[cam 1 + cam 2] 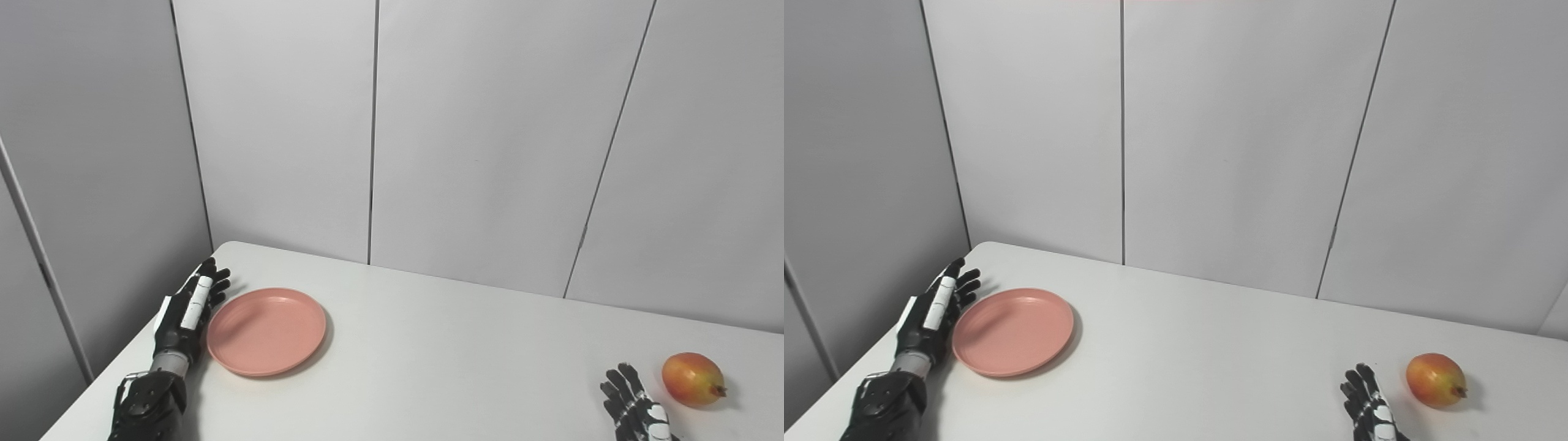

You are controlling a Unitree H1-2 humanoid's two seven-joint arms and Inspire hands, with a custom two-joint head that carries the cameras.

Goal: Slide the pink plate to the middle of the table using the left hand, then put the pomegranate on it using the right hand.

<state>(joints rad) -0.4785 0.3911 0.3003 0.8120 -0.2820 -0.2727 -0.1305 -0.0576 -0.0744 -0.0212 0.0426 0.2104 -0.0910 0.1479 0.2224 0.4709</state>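
A: Left eye view checked first. A pink plate (266,331) is seen flat on the white table (441,367), at the near left part, well left of the middle.

B: Left hand (187,318)?

A: It is laid along the plate's left rim, just beside it; contact can't be confirmed. Fingers (211,278) are stretched out toward the far side, slightly spread, nothing grasped.

B: Pomegranate (693,379)?

A: It is found at the near right of the table, lying on its side, red and yellow, crown pointed right. Plate and fruit are well apart.

B: Right hand (634,407)?

A: Only partly shown at the bottom edge, just left of the pomegranate, not touching it. Fingers are extended and apart, nothing held.

B: Background?

A: Grey wall panels (1237,135) are seen behind the table.
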